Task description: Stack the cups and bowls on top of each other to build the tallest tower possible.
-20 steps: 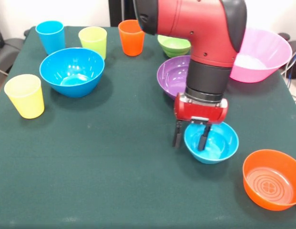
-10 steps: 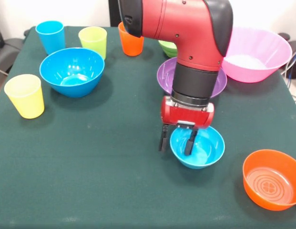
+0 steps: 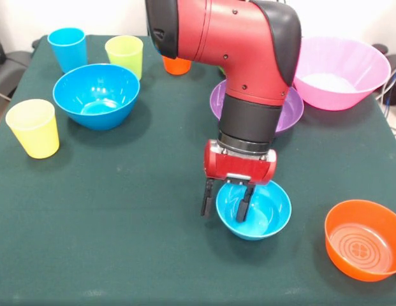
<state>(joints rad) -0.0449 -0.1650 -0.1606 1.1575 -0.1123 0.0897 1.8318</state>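
Two black fingers of red-and-black gripper [image 3: 226, 205] straddling the left rim of small glossy light-blue plastic bowl [image 3: 256, 211], one finger outside the wall, one inside, well apart around that rim. Bowl low over or on dark green tablecloth [image 3: 121, 217], near centre-right; contact with the cloth hard to tell. Thick red arm [image 3: 236, 44] rising from the gripper toward the far side.

Just right of the light-blue bowl, at the near right corner, small glossy orange plastic bowl [image 3: 365, 239], upright and apart from it. Behind the arm, wide purple plastic bowl [image 3: 288, 111], partly hidden. Farther right, large translucent pink plastic bowl [image 3: 344, 71].

Far left: deep blue round plastic bowl [image 3: 96, 95], upright. Beside it, nearer the left edge, tapered yellow plastic cup [image 3: 34, 127]. Along the far edge, blue plastic cup [image 3: 67, 48], then lime green plastic cup [image 3: 124, 55], then orange plastic cup [image 3: 177, 65], mostly hidden by the arm. All pieces separate; nothing stacked.
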